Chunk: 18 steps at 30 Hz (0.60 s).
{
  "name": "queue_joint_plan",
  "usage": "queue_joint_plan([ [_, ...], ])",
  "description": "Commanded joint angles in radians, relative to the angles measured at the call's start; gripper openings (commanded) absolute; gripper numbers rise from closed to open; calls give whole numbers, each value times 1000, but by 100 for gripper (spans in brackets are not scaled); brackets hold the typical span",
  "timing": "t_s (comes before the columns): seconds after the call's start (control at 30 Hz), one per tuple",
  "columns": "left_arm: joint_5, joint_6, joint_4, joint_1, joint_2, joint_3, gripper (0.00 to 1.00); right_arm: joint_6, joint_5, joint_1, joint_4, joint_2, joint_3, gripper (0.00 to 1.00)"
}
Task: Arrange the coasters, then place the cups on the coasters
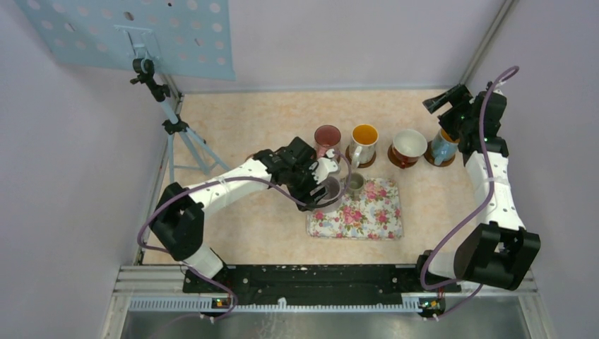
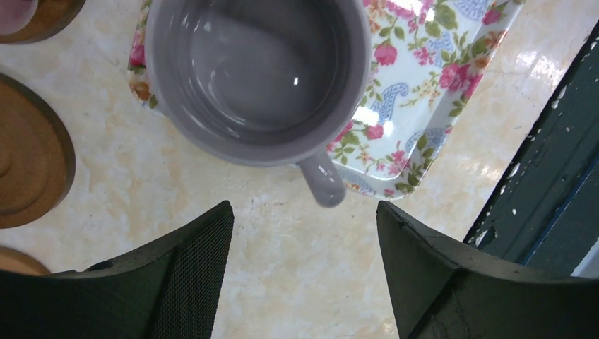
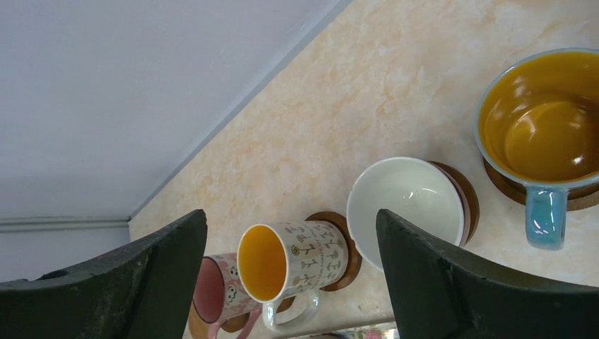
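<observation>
Marbled table (image 1: pixel 268 120) holds floral tray (image 1: pixel 367 215), flower-printed cup (image 3: pixel 314 256).

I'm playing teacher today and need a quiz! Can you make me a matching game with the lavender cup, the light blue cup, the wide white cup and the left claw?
Things:
1. lavender cup
2. light blue cup
3. wide white cup
4. left claw

Clues:
A. white inside
B. open, holding nothing
C. at the corner of the flowery tray
D. orange inside

Pairs: 1-C, 2-D, 3-A, 4-B
</observation>
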Motion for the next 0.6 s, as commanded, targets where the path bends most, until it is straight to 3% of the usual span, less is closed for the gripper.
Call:
queue_joint_plan([
  [0.0, -42, -106, 108, -22, 22, -15, 80, -14, 15, -11, -10, -32, 5, 88],
  [0.27, -128, -115, 185, -38, 88, 0, 75, -4, 25, -12, -30, -29, 17, 87],
  [0.57, -147, -119, 172, -34, 157, 27, 63, -6, 46, -11, -43, -42, 14, 87],
])
